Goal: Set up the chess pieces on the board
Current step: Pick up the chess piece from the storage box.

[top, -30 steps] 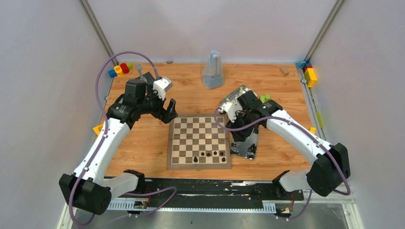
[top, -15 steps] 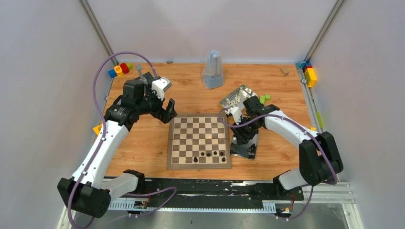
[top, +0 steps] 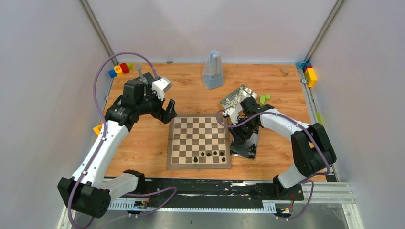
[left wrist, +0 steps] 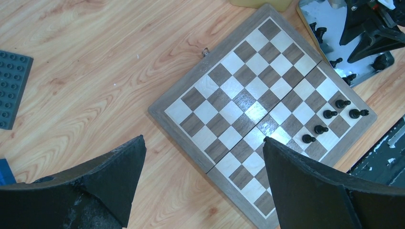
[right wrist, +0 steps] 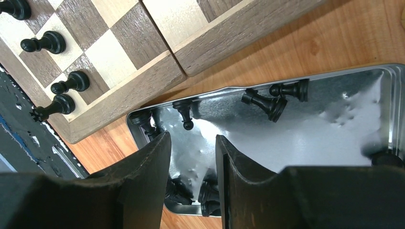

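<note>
Right arm has folded inward; its hand [right wrist: 192, 139], fingers narrowly parted and empty, hangs over the tin [right wrist: 315, 143] of black pieces [right wrist: 265, 101]; left hand [left wrist: 203, 143] stays wide open, empty, above the board [left wrist: 157, 109].

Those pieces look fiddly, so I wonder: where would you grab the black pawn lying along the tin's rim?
Probably best to take the pawn by its thin waist, straight down, closing across its length. It lies flat in the tin, with the wall on one side and another piece close on the other, so room is tight.
</note>
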`<state>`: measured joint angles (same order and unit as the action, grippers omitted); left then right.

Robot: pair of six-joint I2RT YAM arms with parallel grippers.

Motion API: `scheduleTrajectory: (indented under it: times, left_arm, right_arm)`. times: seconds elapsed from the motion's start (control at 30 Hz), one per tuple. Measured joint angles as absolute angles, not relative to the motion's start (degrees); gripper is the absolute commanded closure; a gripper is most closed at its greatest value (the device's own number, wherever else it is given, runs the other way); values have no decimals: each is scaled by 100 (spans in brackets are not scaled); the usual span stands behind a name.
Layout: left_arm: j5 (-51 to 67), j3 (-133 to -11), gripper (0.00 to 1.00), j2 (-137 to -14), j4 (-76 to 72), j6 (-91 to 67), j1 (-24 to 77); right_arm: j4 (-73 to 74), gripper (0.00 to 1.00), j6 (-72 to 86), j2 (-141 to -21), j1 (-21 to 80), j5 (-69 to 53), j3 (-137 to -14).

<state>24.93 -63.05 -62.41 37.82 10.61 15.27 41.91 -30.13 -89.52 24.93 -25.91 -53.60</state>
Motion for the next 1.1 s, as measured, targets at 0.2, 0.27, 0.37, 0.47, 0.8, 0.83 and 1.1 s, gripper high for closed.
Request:
scheduleTrajectory:
  times: [0.2, 0.27, 0.37, 0.47, 0.8, 0.83, 1.1]
  left_arm:
    - [2495, -6289, 0, -6241, 3771, 1068, 1527]
    - [2495, -6289, 0, -6241, 3754, 1068, 1527]
    - [2493, -6281, 0, -6239, 3745, 1068, 1527]
    - [2495, -6257, 0, -6239, 3745, 1070, 1527]
    - [2493, -6252, 0, -6239, 3745, 1083, 1527]
    - [2493, -6252, 0, -6239, 3745, 1083, 1527]
    - [2493, -6252, 0, -6237, 3745, 1087, 1527]
  right_arm:
    - [4152, 63, -3085, -9107, 2493, -2696, -5358]
    - [4145, 63, -3120, -9168, 2493, -2718, -5358]
    - [4141, 64, -3157, -9203, 2493, -2738, -5354]
    - [4130, 65, -3181, -9231, 2493, -2777, -5354]
    - [4125, 77, -3264, -9417, 2606, -2886, -5354]
    - [4125, 79, -3269, -9432, 2613, -2899, -5354]
    - [4189, 98, -3312, -9435, 2620, -2904, -5378]
